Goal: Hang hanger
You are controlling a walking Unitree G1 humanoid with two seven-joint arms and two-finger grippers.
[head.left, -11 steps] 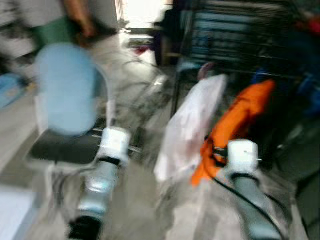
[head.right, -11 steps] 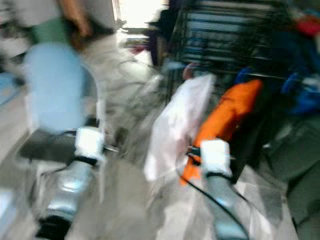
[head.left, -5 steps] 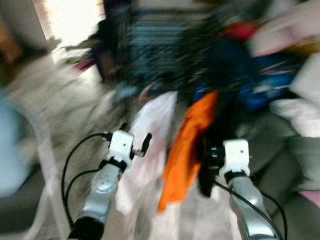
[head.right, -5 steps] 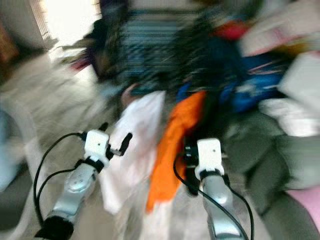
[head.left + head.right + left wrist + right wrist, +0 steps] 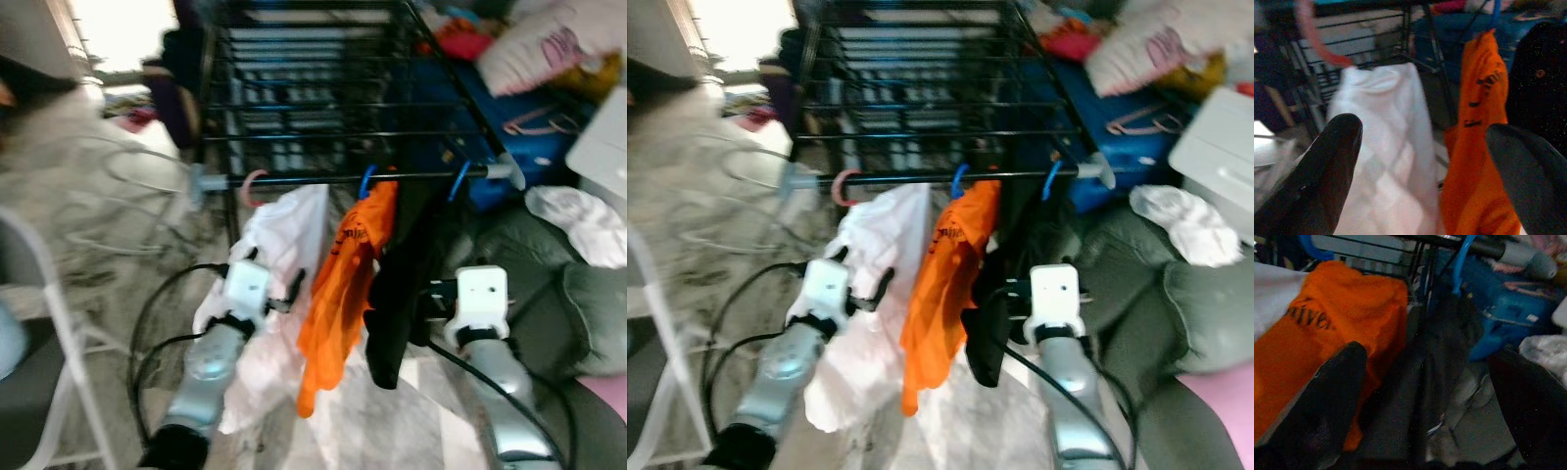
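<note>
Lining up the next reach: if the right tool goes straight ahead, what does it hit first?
Most likely the black garment hanging from a blue hanger, between the open right tool fingers; depth is unclear.

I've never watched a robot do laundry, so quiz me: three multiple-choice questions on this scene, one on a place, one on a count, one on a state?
1. Where does the orange shirt hang?
A. between the white and black garments
B. on the chair
C. on the floor

2. How many garments hang on the rack's front rail?
A. one
B. three
C. five

3. The left claw is:
A. shut on a hanger
B. open
C. gripping the rail

Answers:
1 A, the white garment and black garment flank it.
2 B, white, orange, black.
3 B, fingers stand apart, nothing between.
</note>
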